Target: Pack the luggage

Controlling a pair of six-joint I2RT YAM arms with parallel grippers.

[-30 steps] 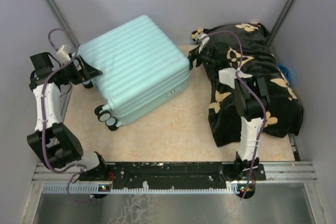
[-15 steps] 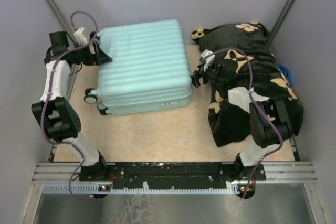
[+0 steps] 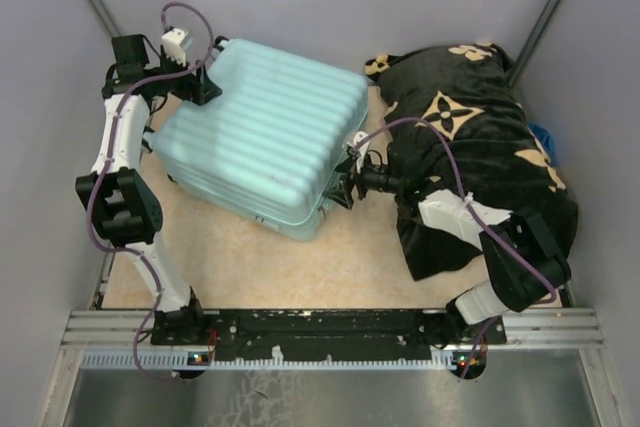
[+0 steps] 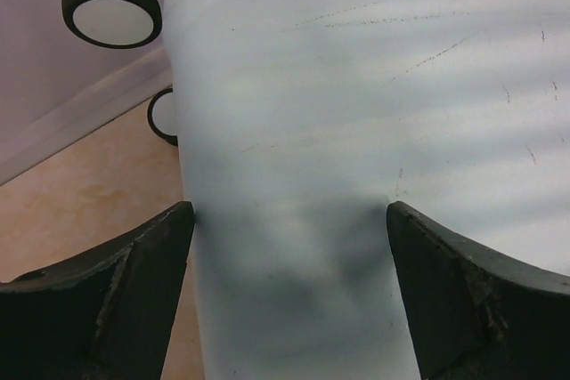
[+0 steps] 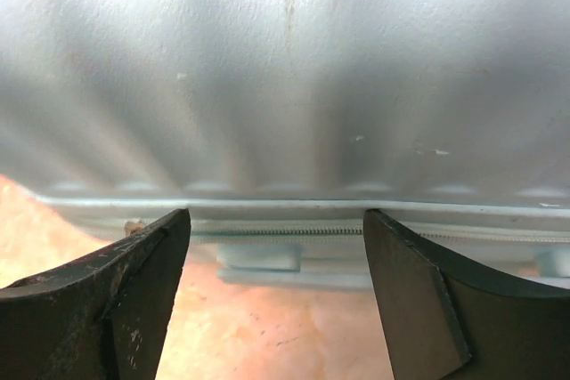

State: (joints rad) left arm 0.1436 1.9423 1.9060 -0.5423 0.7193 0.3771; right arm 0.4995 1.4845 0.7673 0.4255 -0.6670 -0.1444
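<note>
On the tabletop [image 3: 250,262], left of centre, you've got the luggage [image 3: 265,137] lying closed, ribbed shell up, skewed to the tabletop edges. Your left hand [image 3: 203,87] sits at its far-left corner, released. The left wrist view shows both fingers [image 4: 98,309] spread wide, with the pale shell filling the gap and running right up to both tips. Can't tell whether the pads actually bear on it. Two black wheels [image 4: 111,11] with pale hubs show at the upper left of that view, beside the shell and above the tan surface. Your right hand [image 3: 345,187] is at the near-right edge of the luggage, also released. In the right wrist view its fingers are apart, framing the side wall just at the zip seam [image 5: 356,231] where the two halves meet. Contact there can't be read either. Black blanket [image 3: 480,147] with tan flower motifs is heaped on the right side of the tabletop, just beside the luggage, and the right arm [image 3: 445,212] lies across its near-left part. Blanket is fully outside the closed luggage.
</note>
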